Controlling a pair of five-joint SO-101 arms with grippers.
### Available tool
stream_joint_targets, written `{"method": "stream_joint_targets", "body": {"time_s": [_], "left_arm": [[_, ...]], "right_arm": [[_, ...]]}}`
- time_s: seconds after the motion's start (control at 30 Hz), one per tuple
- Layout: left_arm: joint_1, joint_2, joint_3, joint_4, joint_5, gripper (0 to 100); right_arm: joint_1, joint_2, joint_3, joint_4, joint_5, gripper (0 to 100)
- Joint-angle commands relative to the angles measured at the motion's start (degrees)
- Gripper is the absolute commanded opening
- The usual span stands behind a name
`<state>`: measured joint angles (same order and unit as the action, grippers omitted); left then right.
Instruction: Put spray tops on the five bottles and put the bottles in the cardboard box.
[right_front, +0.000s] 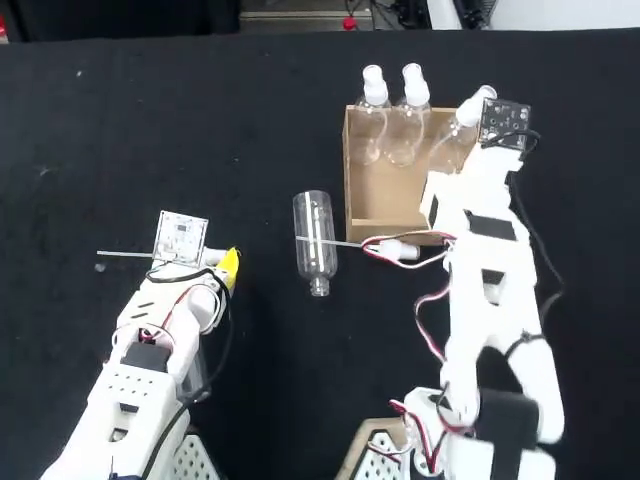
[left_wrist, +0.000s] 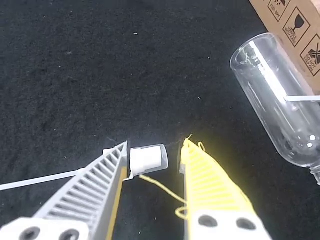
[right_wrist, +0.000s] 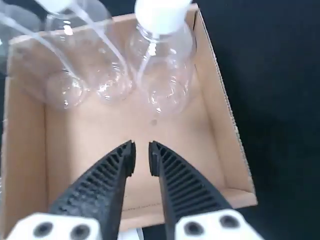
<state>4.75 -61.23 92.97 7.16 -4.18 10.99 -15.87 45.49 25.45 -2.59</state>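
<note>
Three clear plastic bottles (right_wrist: 160, 95) in brown cardboard box (right_wrist: 220, 125); right gripper (right_wrist: 141, 151) barely parted above; left gripper (left_wrist: 156, 145) open around white spray top (left_wrist: 147, 159).

L arm (right_front: 150, 360) sits lower left of high view, angled up-right. L gripper (left_wrist: 156, 145): grey + yellow fingers partly open. R arm (right_front: 490, 290) runs up the right side. R gripper (right_wrist: 141, 148) points down, black fingers nearly together w/ slim gap.

Black tabletop (right_front: 150, 130), dark cables (right_front: 410, 12) and a small red object (right_front: 349, 22) beyond its far edge
</note>
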Motion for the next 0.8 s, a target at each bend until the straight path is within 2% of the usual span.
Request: {"method": "stream_joint_targets", "body": {"time_s": [0.0,0.33,0.77], "left_arm": [[0.0,-0.8,-0.7,-1.3,0.1,17],[0.0,-0.8,-0.9,-1.4,0.1,17],[0.1,-0.8,-0.8,-1.4,0.1,17]], "right_arm": [[-0.8,2.9,-3.9,-4.9,-0.8,1.1],[2.5,9.4,-4.0,-12.9,-0.4,1.1],[2.2,19.0,-4.1,-26.4,-0.5,1.1]]}}
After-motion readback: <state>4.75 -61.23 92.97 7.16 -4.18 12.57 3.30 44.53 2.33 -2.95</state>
